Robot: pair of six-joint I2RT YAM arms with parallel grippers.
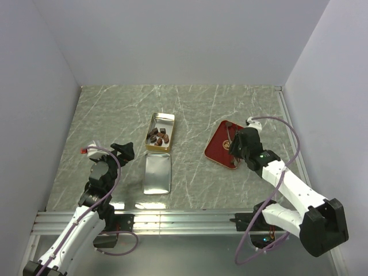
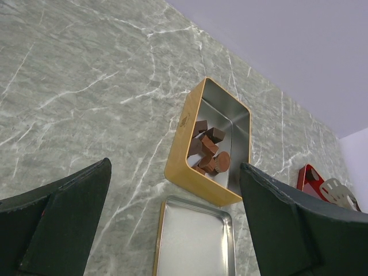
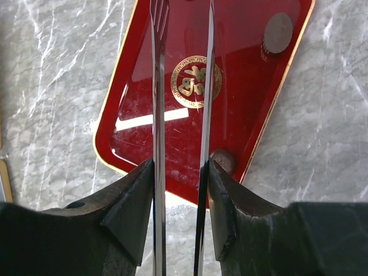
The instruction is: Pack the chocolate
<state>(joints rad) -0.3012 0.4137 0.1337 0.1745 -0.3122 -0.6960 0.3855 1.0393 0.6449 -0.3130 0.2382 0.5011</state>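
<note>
Gold tin (image 1: 160,132) sits open near the middle of the grey marbled worktop (image 1: 109,109), its long axis running 12 to 6 o'clock in the top view.

Chocolate (image 2: 208,150): a small heap of brown chunks inside the tin, bunched toward its 6 o'clock end.

Silver lid (image 1: 157,173) lies flat, inside up, just beside the tin at its 6 o'clock.

Red tray (image 1: 216,146) lies at 3 o'clock of the tin, well apart and turned at an angle, with a gold emblem at its centre. Two pieces show on it in the right wrist view. One piece (image 3: 278,33) is near the 1 o'clock corner. The other piece (image 3: 223,160) is at the 5 o'clock edge, partly hidden by a finger.

Right end effector (image 3: 179,172) is over the tray, pinching metal tongs (image 3: 158,86). The blades run parallel with a narrow gap and their tips are out of frame. Contact with the tray: cannot tell.

Left end effector (image 1: 122,150) is spread wide and holds nothing, at 9 o'clock of the lid and apart from it.
</note>
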